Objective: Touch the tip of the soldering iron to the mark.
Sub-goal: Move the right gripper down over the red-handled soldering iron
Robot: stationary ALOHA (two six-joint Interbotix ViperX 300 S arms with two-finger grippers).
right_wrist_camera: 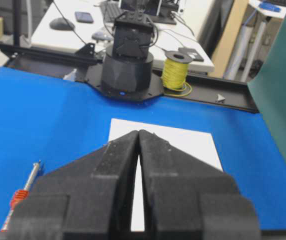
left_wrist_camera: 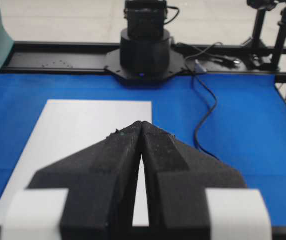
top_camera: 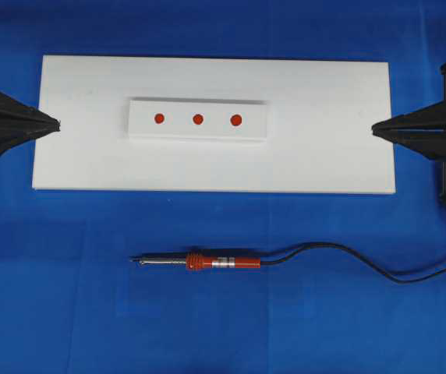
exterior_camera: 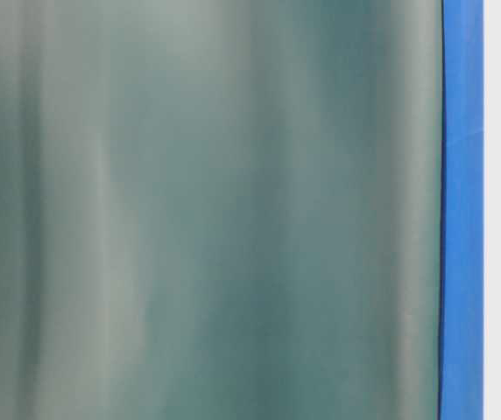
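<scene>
Both grippers, left (top_camera: 51,123) and right (top_camera: 377,128), pinched closed, empty, parked at the board (top_camera: 324,164) ends. Iron (top_camera: 207,262) lies on the cloth below the board (tip pointing left). Grab the red handle mid-length, keeping the cord (top_camera: 348,259) slack.

Three red marks (top_camera: 197,119); one soldering iron (top_camera: 207,262)

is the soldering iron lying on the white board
No, the soldering iron lies on the blue cloth, apart from the white board.
</scene>
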